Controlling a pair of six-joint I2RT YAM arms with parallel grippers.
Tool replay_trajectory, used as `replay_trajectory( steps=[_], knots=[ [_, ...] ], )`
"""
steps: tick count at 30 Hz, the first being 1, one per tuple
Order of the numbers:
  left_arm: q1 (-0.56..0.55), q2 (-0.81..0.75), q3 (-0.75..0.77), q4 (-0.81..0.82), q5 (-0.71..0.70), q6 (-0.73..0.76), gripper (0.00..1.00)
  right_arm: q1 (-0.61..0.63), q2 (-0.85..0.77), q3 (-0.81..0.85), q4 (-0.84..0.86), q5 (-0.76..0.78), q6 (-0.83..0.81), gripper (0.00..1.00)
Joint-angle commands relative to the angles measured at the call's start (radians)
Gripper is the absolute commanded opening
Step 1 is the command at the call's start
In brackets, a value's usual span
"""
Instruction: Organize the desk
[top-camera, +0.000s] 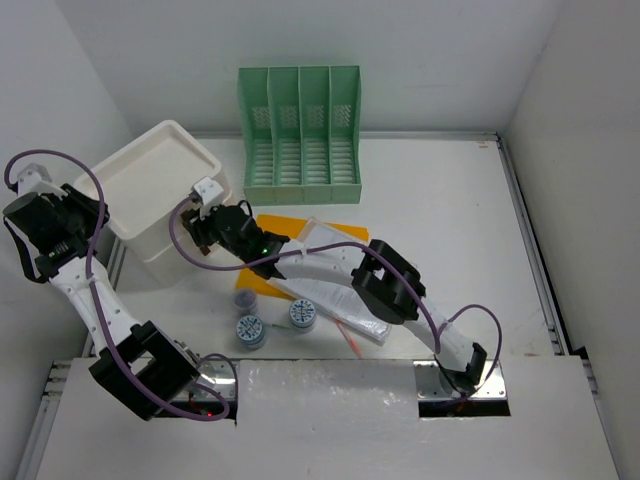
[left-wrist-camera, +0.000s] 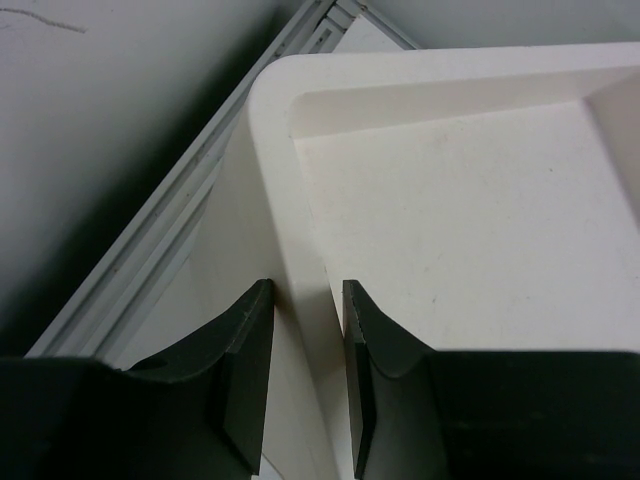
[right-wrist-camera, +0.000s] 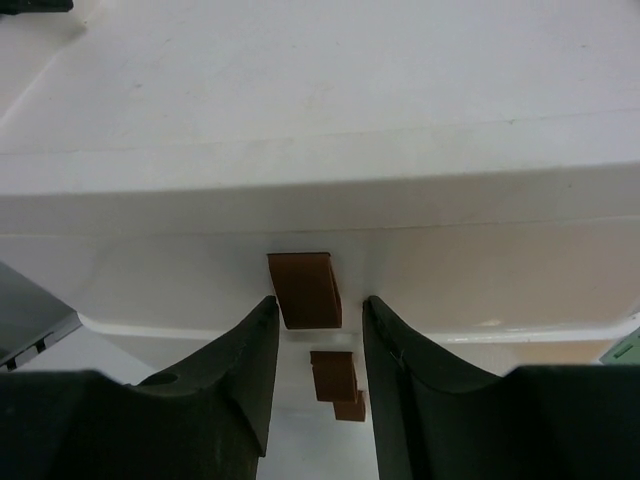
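Desk (top-camera: 450, 220) lies under both claws, a matte white top with silver rails (top-camera: 535, 260) at its sides. Its long axis appears to run side to side, across the front of the two arms, and the right rail points straight away from them. Its near edge is covered by the arms' mounting plate, and its left part is hidden by a white box (top-camera: 160, 185) and the left arm.

The white box sits at the left claw (left-wrist-camera: 306, 290), which is clamped narrowly on its wall, one finger outside and one inside the bare tray. A green file rack (top-camera: 300, 135) stands beyond and to the right of the right claw (right-wrist-camera: 318, 305). White papers (top-camera: 330, 290) and an orange sheet (top-camera: 280, 222) lie under the right arm, partly covered by it.

The right claw faces the box's front with its jaws narrowed but still gapped. A brown tab (right-wrist-camera: 303, 285) sits just ahead, between the fingertips. Whether a finger touches it cannot be told. Two smaller brown shapes below it are unclear.

Three small round jars (top-camera: 250, 330) and a red pen (top-camera: 350, 340) lie on the near side of that claw, their labels too small to read.
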Motion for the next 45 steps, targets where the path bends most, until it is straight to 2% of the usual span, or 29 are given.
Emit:
replay_trajectory(
  steps=[1,8,9,12,16,22,25,28,31,32,33,34,38,40,42,45],
  knots=[
    [-0.004,0.000,-0.034,-0.071,0.109,-0.007,0.00,-0.011,0.008,0.073,0.113,0.023,-0.023,0.37],
    [-0.004,0.004,-0.046,-0.055,0.109,-0.015,0.00,-0.011,0.020,0.101,0.093,0.026,-0.002,0.17],
    [-0.004,0.006,-0.046,-0.053,0.109,-0.015,0.00,-0.011,0.020,0.098,0.092,0.028,0.000,0.09],
    [-0.004,0.009,-0.047,-0.044,0.097,-0.027,0.00,-0.011,0.015,0.075,0.097,0.024,0.018,0.00],
    [-0.004,0.029,-0.040,-0.022,0.057,-0.079,0.00,-0.008,-0.031,0.004,0.090,-0.031,0.036,0.00],
    [-0.004,0.072,0.003,0.008,-0.001,-0.166,0.00,0.015,-0.259,-0.351,0.167,-0.054,-0.008,0.00],
    [-0.004,0.083,0.008,0.031,-0.007,-0.193,0.00,0.035,-0.360,-0.479,0.190,-0.054,-0.026,0.00],
    [-0.002,0.089,0.018,0.034,-0.022,-0.193,0.00,0.064,-0.422,-0.565,0.202,-0.037,-0.054,0.00],
    [-0.004,0.087,0.019,0.036,-0.016,-0.196,0.00,0.074,-0.423,-0.556,0.209,-0.032,-0.063,0.00],
    [-0.004,0.087,0.019,0.031,-0.015,-0.196,0.00,0.073,-0.411,-0.530,0.183,-0.034,-0.059,0.01],
    [-0.002,0.086,0.017,0.030,-0.009,-0.194,0.00,0.070,-0.373,-0.498,0.158,-0.040,-0.063,0.13],
    [-0.004,0.084,0.015,0.030,-0.003,-0.194,0.00,0.070,-0.348,-0.419,0.114,-0.048,-0.066,0.33],
    [-0.004,0.070,0.008,0.036,0.011,-0.197,0.00,0.070,-0.230,-0.260,0.090,-0.028,-0.056,0.45],
    [-0.004,0.061,0.002,0.037,0.020,-0.199,0.00,0.072,-0.184,-0.209,0.092,0.070,-0.036,0.52],
    [-0.004,0.047,-0.009,0.033,0.033,-0.197,0.00,0.072,-0.152,-0.173,0.095,0.167,-0.017,0.52],
    [-0.004,0.031,-0.014,0.010,0.048,-0.187,0.00,0.072,-0.114,-0.104,0.081,0.222,-0.019,0.52]
  ],
)
